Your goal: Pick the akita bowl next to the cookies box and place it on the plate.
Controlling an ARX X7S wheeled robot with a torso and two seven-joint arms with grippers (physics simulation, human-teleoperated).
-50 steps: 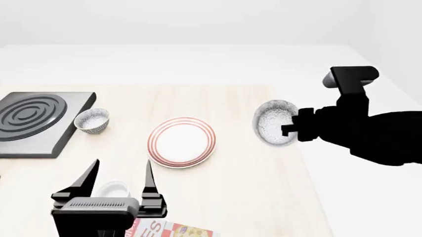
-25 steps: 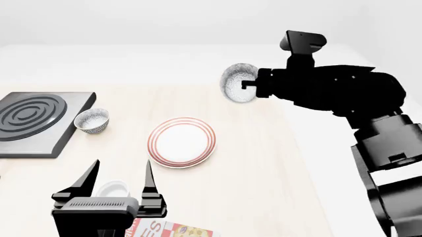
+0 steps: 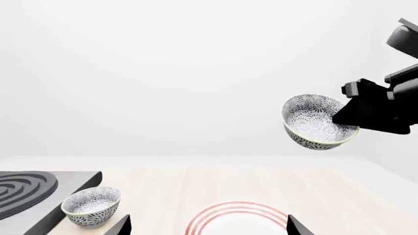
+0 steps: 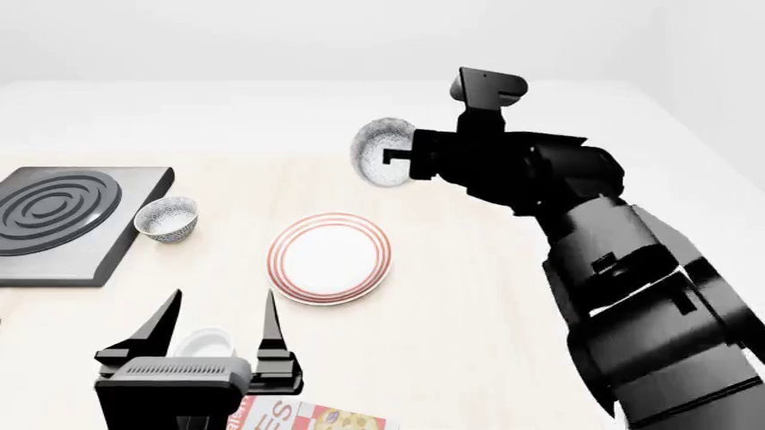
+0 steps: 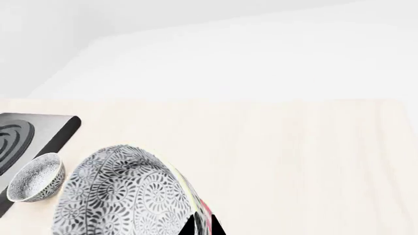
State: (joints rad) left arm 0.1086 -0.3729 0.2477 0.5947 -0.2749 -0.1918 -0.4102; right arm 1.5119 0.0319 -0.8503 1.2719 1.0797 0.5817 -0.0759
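The akita bowl (image 4: 380, 152) hangs in the air, tipped on its side, beyond the far right of the plate (image 4: 330, 257). My right gripper (image 4: 400, 157) is shut on its rim. The left wrist view shows the bowl (image 3: 318, 122) high above the table and the plate (image 3: 238, 218). In the right wrist view the bowl (image 5: 117, 196) fills the area at my right gripper (image 5: 202, 225), whose fingers pinch its wall. My left gripper (image 4: 215, 318) stands open near the table's front, next to the cookies box (image 4: 313, 417). It holds nothing.
A twin speckled bowl (image 4: 167, 219) sits beside a dark stove plate (image 4: 60, 215) at the left. A plain white cup (image 4: 203, 343) stands between my left gripper's fingers' line and the cookies box. The table's right edge runs under my right arm.
My right arm has swung the bowl from the table's right side leftward and higher, towards the plate. The left arm has not moved.
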